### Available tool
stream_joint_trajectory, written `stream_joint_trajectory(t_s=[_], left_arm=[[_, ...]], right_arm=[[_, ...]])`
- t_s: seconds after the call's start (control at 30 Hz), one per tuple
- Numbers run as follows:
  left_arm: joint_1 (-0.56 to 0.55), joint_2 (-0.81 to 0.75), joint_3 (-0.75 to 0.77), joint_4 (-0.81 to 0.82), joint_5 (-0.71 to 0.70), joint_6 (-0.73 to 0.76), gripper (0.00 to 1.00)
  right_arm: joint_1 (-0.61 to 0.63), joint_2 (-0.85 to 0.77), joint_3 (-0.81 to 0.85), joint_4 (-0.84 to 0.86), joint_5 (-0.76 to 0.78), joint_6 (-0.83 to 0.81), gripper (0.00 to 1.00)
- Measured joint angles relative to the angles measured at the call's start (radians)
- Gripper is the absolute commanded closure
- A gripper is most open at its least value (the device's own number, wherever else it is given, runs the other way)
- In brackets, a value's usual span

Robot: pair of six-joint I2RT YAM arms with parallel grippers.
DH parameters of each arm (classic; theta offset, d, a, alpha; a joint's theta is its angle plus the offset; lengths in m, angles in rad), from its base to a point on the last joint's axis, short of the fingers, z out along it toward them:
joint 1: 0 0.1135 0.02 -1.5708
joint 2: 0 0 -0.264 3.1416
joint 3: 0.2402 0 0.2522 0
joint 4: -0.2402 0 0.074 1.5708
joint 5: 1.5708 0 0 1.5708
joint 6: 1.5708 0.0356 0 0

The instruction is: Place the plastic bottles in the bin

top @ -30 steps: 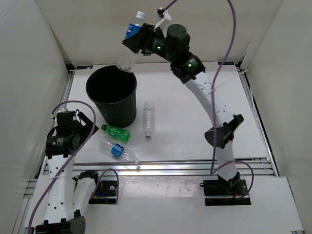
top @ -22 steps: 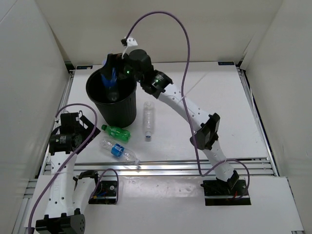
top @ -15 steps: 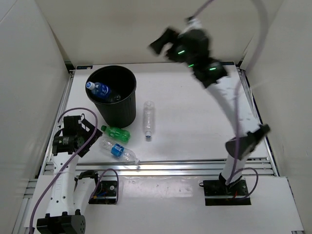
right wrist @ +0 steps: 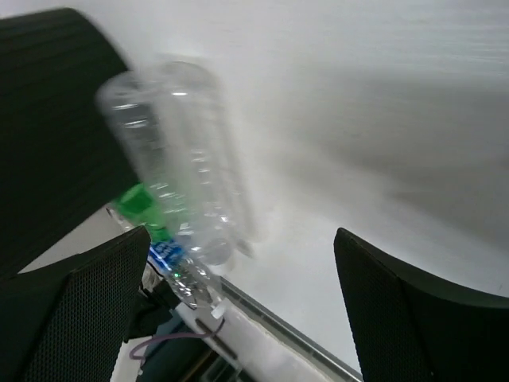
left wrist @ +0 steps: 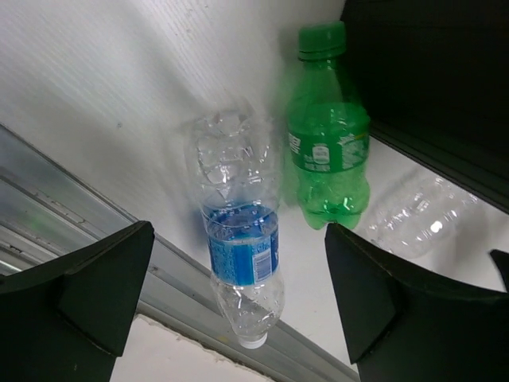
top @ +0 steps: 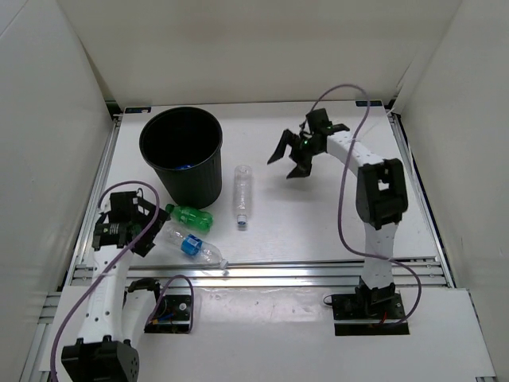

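Note:
The black bin [top: 199, 181] stands at the back left, with a bit of blue showing deep inside it. Three plastic bottles lie on the table in front of it. They are a plain clear one [top: 242, 194], a green one [top: 189, 215] and a clear one with a blue label [top: 192, 247]. My left gripper [top: 153, 228] is open and empty, just left of the green and blue-label bottles. In the left wrist view the blue-label bottle [left wrist: 238, 263] lies ahead of the open fingers, beside the green bottle [left wrist: 326, 151]. My right gripper [top: 288, 161] hangs open and empty, right of the plain clear bottle [right wrist: 183, 159].
Metal rails [top: 318, 270] run along the table's near edge, close to the blue-label bottle's cap. White walls enclose the table on three sides. The right arm's purple cable [top: 342, 207] loops over the right half of the table.
The right gripper let its blue-label bottle drop into the bin and opened. It then swung away and came down right of the plain clear bottle. The left gripper edged toward the bottles.

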Motion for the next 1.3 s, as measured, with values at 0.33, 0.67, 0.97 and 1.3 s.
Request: stream_joint_trajectory(t_s=[0.33,0.67,0.97,1.3], left_arm=[[0.006,0.178,0.039,0.003,-0.044,0.016,0.0],[0.007,0.124,0.04,-0.122,-0.117,0.017,0.0],[0.007,-0.011,0.039,-0.26,-0.133,-0.051,0.0],[0.007,-0.103,-0.038,-0.216,-0.072,-0.062,0.0]], right_arm=[[0.037,0.267,0.163,-0.031,-0.163,-0.021,0.0],[0.119,0.436,0.39,-0.068,-0.182,0.009,0.0],[0.162,0.477,0.454,-0.102,-0.132,0.034,0.37],[0.116,0.247,0.146,-0.136,0.006,0.016,0.81]])
